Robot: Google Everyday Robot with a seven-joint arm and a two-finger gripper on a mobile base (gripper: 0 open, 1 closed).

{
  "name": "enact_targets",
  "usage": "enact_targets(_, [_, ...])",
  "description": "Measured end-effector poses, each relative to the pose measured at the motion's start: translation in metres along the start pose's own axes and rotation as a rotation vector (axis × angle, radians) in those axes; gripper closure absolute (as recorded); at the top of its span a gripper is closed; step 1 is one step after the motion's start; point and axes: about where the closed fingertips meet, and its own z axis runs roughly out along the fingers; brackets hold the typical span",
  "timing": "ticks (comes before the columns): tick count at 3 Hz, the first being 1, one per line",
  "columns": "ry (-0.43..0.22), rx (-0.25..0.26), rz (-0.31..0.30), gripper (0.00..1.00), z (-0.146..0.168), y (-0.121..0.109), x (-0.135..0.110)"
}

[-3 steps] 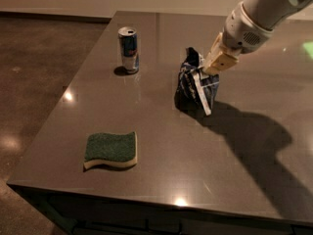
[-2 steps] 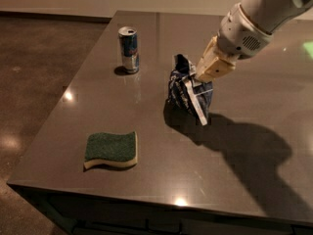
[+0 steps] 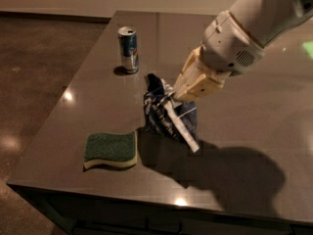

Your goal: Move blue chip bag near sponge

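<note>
The blue chip bag (image 3: 164,112), dark blue foil with white patches and a white stripe, hangs upright in my gripper (image 3: 172,98) in the middle of the camera view. The gripper is shut on the bag's top and comes down from the upper right on a white and cream arm. The bag's lower edge is close to the grey table; I cannot tell whether it touches. The sponge (image 3: 110,150), dark green on top with a pale yellow layer, lies flat near the table's front left edge, a short gap left of and below the bag.
A slim blue-and-silver drink can (image 3: 128,49) stands upright at the back left of the table (image 3: 244,131). The table's left and front edges drop to a brown floor. The arm's shadow falls on the table at the front right.
My gripper has carried the blue chip bag to the left and toward the front of the table, closer to the sponge. The sponge and the can have not moved.
</note>
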Motion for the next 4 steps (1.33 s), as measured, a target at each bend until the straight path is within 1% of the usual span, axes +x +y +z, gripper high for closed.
enact_targets(1, [-0.007,-0.034,-0.042,0.75,0.0152,0.0205,-0.0150])
enact_targets(2, [-0.006,-0.035,-0.045,0.53,0.0167,0.0209,-0.0165])
enact_targets(3, [-0.006,-0.031,-0.049,0.21,0.0174,0.0206,-0.0190])
enact_targets(4, [-0.006,-0.029,-0.052,0.00,0.0179,0.0205,-0.0210])
